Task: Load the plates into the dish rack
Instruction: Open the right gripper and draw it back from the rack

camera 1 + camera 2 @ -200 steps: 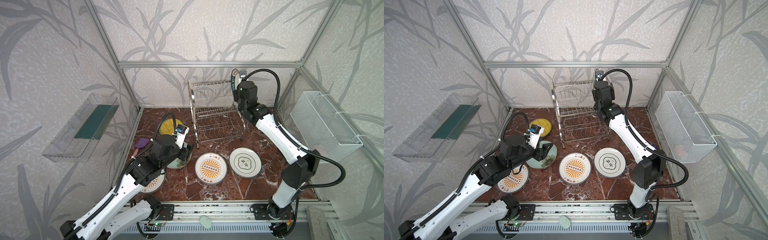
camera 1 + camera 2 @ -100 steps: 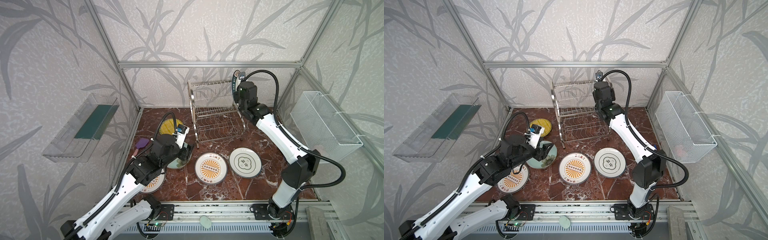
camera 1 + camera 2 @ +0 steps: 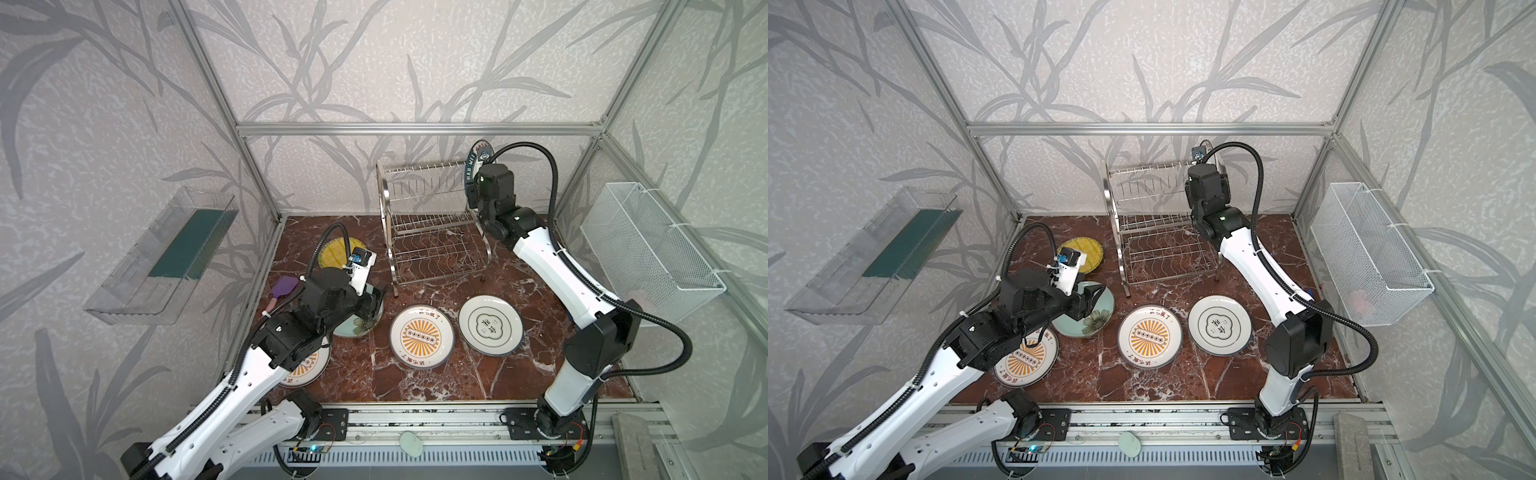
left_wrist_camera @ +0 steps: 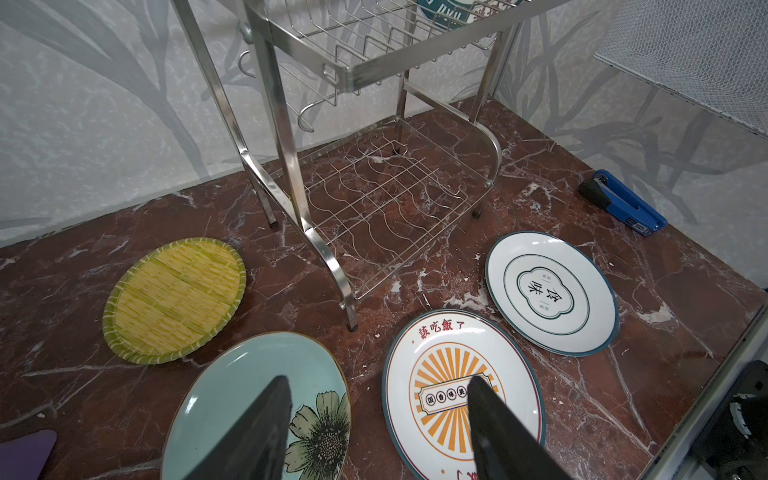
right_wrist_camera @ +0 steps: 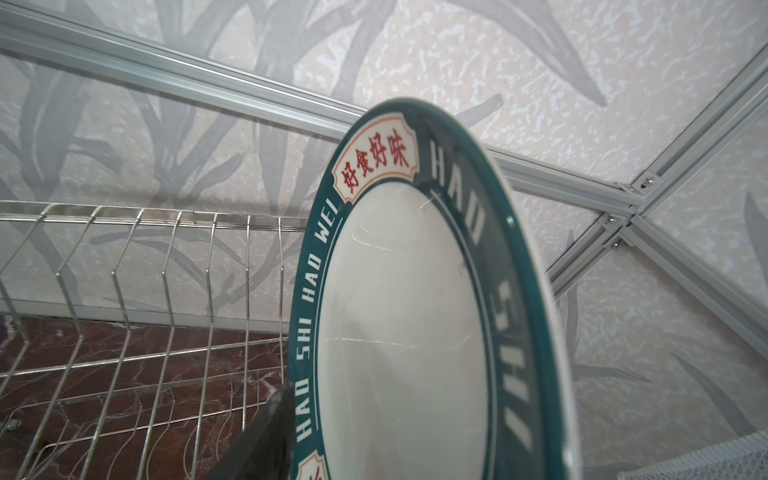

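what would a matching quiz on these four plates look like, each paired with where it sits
Plates:
1. yellow plate
2. teal plate
3. green-rimmed plate
4. white plate

Places:
a. upright at the right end of the rack's upper shelf
b. flat, farthest back of the flat plates, left of the rack
c. flat, partly under the open left gripper
d. flat, farthest right of the flat plates

Pairs: 1-b, 2-c, 3-a, 4-d
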Controlling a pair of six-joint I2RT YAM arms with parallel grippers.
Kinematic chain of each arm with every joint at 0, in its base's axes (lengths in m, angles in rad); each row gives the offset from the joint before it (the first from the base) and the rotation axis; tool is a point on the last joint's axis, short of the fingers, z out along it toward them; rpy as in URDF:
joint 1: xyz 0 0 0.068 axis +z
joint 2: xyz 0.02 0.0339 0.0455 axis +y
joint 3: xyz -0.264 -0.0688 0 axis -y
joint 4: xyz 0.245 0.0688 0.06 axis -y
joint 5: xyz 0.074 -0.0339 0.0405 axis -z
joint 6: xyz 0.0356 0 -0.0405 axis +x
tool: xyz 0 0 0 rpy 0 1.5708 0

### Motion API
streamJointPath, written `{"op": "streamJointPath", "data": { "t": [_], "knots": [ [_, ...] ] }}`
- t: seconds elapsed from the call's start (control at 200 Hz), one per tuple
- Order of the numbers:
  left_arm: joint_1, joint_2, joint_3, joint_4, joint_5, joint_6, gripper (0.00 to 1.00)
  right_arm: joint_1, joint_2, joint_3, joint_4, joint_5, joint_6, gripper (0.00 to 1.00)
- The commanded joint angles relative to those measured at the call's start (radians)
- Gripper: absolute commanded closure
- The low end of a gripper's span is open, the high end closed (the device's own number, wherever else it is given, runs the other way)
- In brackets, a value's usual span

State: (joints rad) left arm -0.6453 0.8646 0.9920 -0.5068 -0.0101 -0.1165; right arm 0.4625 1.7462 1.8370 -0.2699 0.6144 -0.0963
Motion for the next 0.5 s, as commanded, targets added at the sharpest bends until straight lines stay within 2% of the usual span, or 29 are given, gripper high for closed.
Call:
{"op": "streamJointPath", "data": {
  "t": [0.0,0.405,0.495],
  "knots": [
    [0.008,-0.01,-0.003,0.006,-0.006,-0.007,0.35,-0.009,-0.069,0.029,-0.015,-0.01,0.023,0.32],
    [0.014,0.009,0.013,-0.016,0.043,-0.007,0.34,-0.012,-0.139,0.029,-0.056,-0.076,0.046,0.12],
    [0.015,0.009,0.011,-0.015,0.039,-0.006,0.34,-0.015,-0.159,0.023,-0.062,-0.096,0.053,0.11]
  ]
}}
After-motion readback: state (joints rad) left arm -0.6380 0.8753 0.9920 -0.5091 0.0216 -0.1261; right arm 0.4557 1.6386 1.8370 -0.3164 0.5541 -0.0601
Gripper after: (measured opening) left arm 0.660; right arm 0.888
